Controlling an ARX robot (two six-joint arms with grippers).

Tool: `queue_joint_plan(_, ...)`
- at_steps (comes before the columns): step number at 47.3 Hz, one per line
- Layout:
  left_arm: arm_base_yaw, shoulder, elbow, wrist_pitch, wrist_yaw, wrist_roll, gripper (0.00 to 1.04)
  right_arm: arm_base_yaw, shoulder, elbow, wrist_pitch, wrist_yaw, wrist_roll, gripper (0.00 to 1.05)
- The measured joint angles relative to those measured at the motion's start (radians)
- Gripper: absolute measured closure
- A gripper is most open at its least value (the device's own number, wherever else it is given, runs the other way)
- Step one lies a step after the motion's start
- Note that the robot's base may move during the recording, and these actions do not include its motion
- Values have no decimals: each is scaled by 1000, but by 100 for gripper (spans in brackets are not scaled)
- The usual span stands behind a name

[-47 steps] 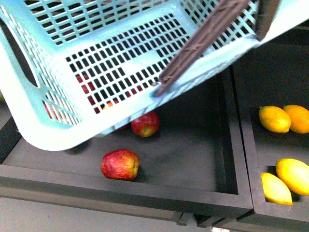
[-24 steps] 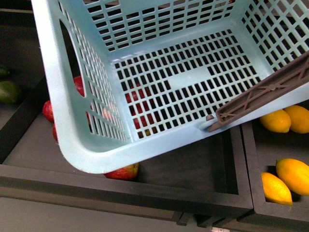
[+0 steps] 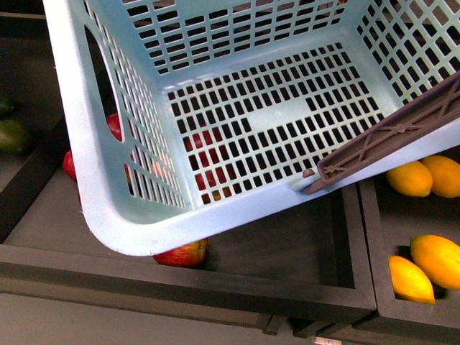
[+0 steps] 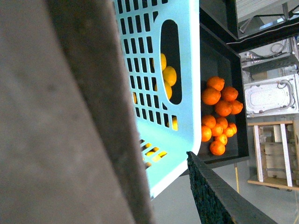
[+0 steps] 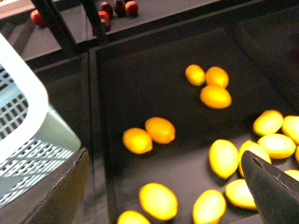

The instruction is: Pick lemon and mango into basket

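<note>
The pale blue-green basket point(image 3: 108, 187) hangs tilted over the dark bins, empty, its brown handle point(image 3: 388, 136) lying across its right rim. My left gripper is shut on the basket; its fingers point(image 4: 219, 196) and the basket's slotted wall point(image 4: 182, 84) fill the left wrist view. Several lemons point(image 3: 408, 177) lie in the right bin. In the right wrist view my right gripper point(image 5: 163, 186) hangs open above the lemons point(image 5: 158, 200), with the basket's corner point(image 5: 28, 121) beside it. Red-and-yellow fruits point(image 3: 183, 254) lie under the basket. No mango is clearly identifiable.
Dark bins with raised walls point(image 3: 352, 237) divide the shelf. Green fruit point(image 3: 13, 135) lies in the far left bin. Oranges point(image 4: 219, 112) fill a bin in the left wrist view. Red fruits point(image 5: 117, 8) lie far off in the right wrist view.
The basket has swung from steeply tipped at upper left to lower and more level, now covering the middle bin. In the last half second it barely moved.
</note>
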Motion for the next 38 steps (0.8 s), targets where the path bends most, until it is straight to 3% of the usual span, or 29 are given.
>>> queue_joint_plan(5,0,0,0,0,4,-1,76,-126,262,12,210,-51,-140,9)
queue_joint_plan(13,0,0,0,0,-8,0,76,-156,812,107,527,31,-251,9)
queue_joint_plan(23,0,0,0,0,-3,0,76,-105,1318,356,538,113,-53,9)
queue_joint_plan(38,0,0,0,0,0,0,76,-81,1636,589,480,194,167,9)
